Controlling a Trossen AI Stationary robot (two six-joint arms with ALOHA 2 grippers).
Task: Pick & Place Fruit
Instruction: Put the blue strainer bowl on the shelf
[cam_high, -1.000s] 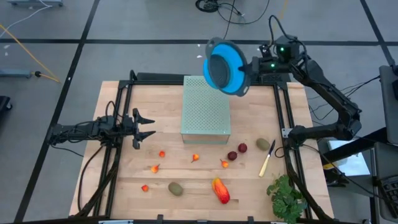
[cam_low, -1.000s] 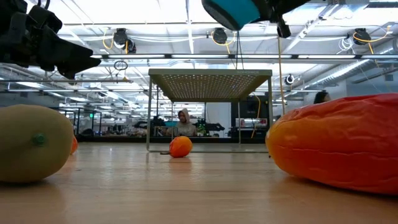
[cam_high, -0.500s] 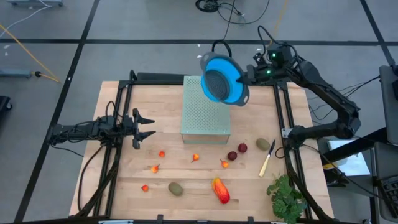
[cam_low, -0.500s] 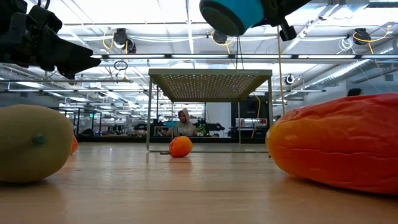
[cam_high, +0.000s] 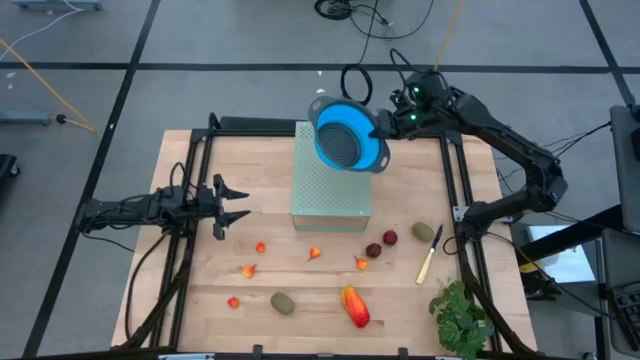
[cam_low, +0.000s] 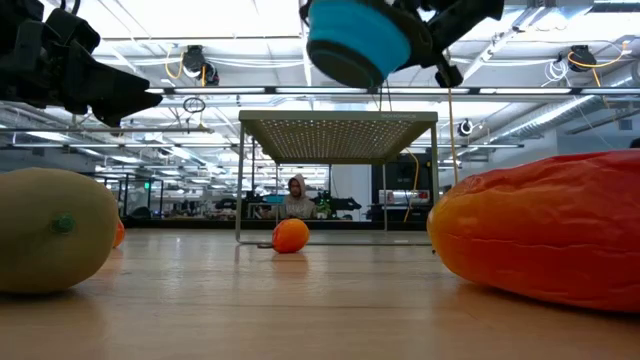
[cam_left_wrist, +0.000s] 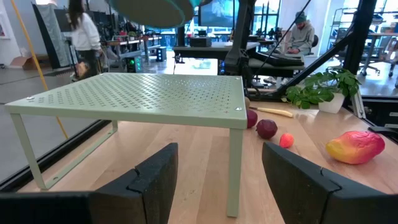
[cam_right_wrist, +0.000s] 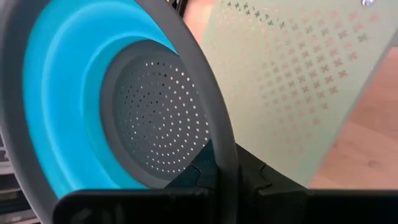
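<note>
My right gripper (cam_high: 384, 124) is shut on a blue colander (cam_high: 348, 136) with a grey perforated bottom, held in the air above the far right part of the pale green perforated shelf (cam_high: 331, 176). The fruit lies on the table near the shelf's near side: tiny orange-red pieces (cam_high: 260, 247), two dark red round ones (cam_high: 382, 244), a brownish-green oval (cam_high: 284, 302) and an orange-red oblong (cam_high: 354, 306). My left gripper (cam_high: 236, 207) hovers open at the table's left, level with the shelf, fingers pointing right. My right gripper pinches the colander's grey rim (cam_right_wrist: 219, 160) between its two fingers (cam_right_wrist: 198, 176), one inside the bowl and one outside. It comes from the table's right side, slanting downward. The colander (cam_low: 352, 42) is lifted clear and tilted, its opening facing up and toward the right.
A second brownish-green oval (cam_high: 424, 232) and a yellow-handled knife (cam_high: 430, 256) lie right of the dark red fruit. A leafy green bunch (cam_high: 461, 318) sits at the near right corner. Dark rails (cam_high: 190, 220) run along both table sides. People show in the room beyond.
My right gripper has carried the colander toward the table's left and near side and lower, over the shelf's far right part. The colander has tipped from standing nearly on edge to lying flatter, its opening turned more upward.
</note>
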